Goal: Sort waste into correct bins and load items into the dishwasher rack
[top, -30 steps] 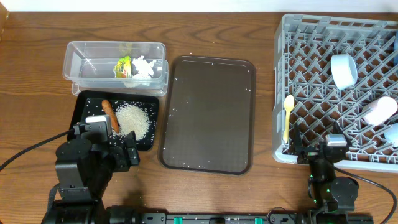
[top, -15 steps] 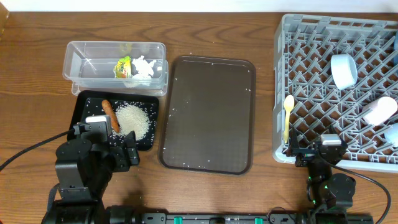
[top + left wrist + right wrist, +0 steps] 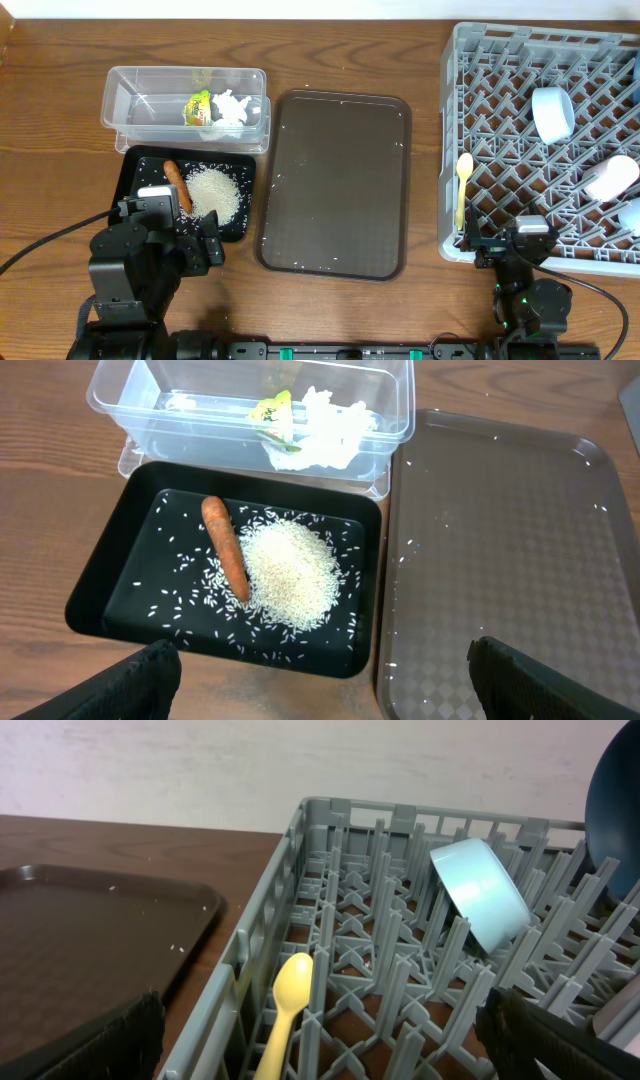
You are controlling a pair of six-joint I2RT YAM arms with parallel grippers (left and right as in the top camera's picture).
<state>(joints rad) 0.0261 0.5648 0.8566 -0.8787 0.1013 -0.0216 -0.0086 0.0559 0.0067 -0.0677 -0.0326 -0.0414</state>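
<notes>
Although the right jaws have only shifted slightly at the near rim of the rack (image 3: 520,32), both jaws gape wide and empty, the spoon (image 3: 462,190) lies at the rack's left side and waste (image 3: 214,192) sits in the tub (image 3: 130,85) and black tray (image 3: 135,200), so the task looks finished.
</notes>
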